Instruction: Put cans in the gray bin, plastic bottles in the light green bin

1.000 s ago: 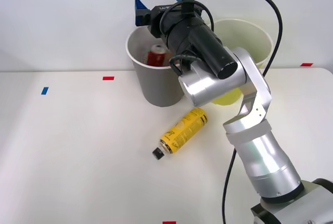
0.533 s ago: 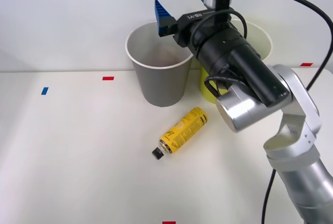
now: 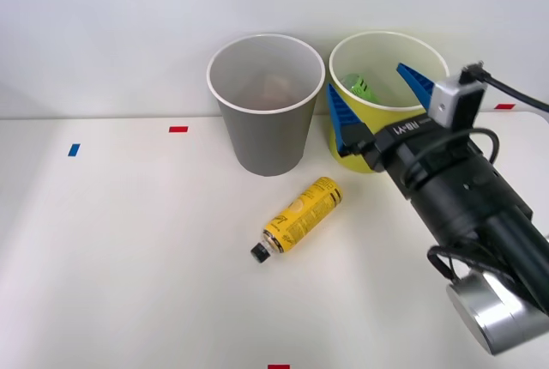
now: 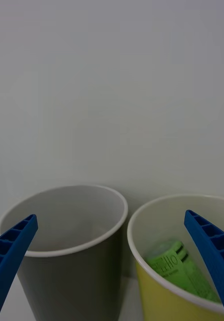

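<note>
The gray bin [image 3: 262, 142] [image 4: 67, 283] stands upright at the back of the table. A faint reddish patch [image 3: 273, 86] shows low inside it; I cannot tell whether that is the can. The light green bin [image 3: 347, 153] [image 4: 164, 298] stands right beside it. The plastic bottle [image 3: 300, 217], with a yellow label and a black cap, lies on its side on the table in front of the gray bin. My right gripper [image 3: 377, 99] [image 4: 111, 218] is open and holds nothing. It hovers in front of the light green bin, with its blue fingers [image 3: 340, 120] spread less wide than that bin.
A green-labelled bottle [image 3: 362, 87] [image 4: 178, 263] lies inside the light green bin. Red tape marks [image 3: 178, 129] and a blue one [image 3: 74, 149] are stuck on the white table [image 3: 129, 257]. A plain wall rises just behind the bins.
The arm has pulled back from over the gray bin, moving right and nearer, with the gripper open throughout. The red can seen at the gray bin's mouth a second ago has dropped inside.
</note>
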